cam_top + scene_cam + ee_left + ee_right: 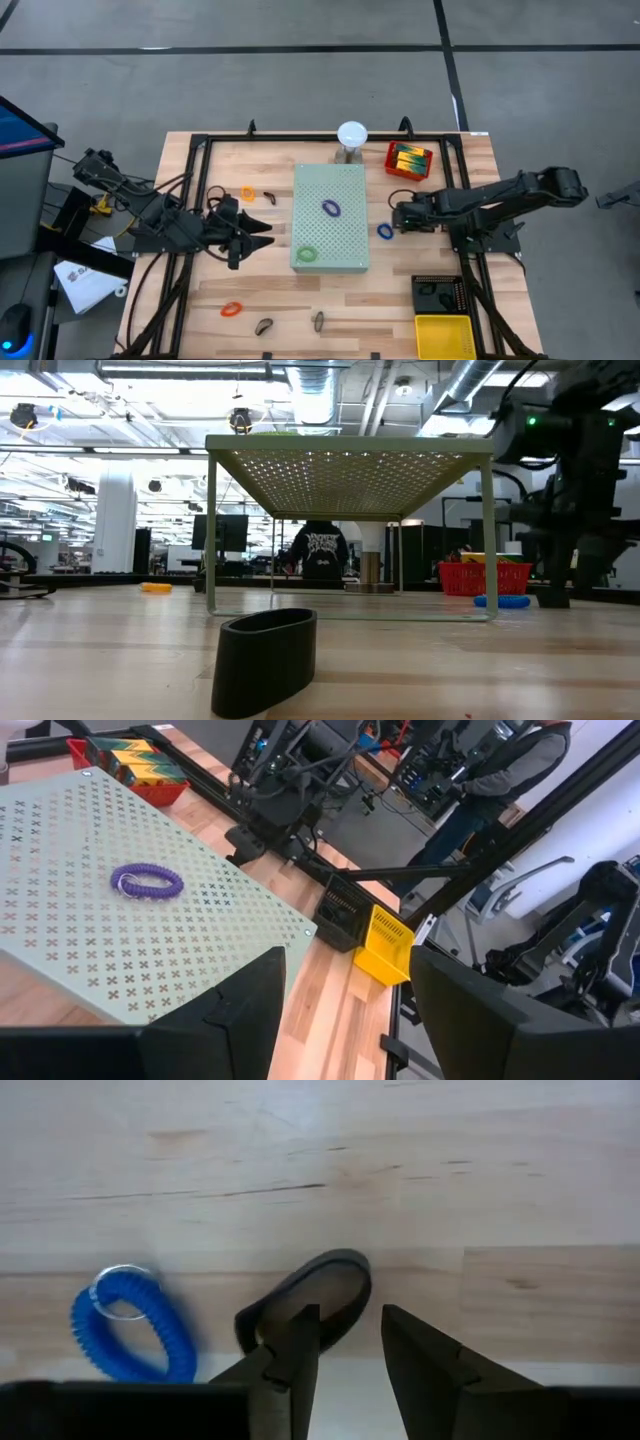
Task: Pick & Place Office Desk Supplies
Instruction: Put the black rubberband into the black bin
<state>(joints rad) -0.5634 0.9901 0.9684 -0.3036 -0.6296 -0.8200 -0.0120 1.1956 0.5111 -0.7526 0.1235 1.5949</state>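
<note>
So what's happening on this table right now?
The right gripper is low over the table right of the pale-green board, fingers slightly apart at a black loop, a blue coil loop beside it. The left gripper hangs open at the board's left side, holding nothing. A purple loop and a green loop lie on it.

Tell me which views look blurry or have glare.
Low view: the black loop up close is soft, and ceiling lights glare through the perforated board. Right wrist view: the blue coil band is soft, the near fingers fairly sharp.

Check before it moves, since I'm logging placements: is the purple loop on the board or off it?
On: the purple loop lies flat on the perforated board.
</note>
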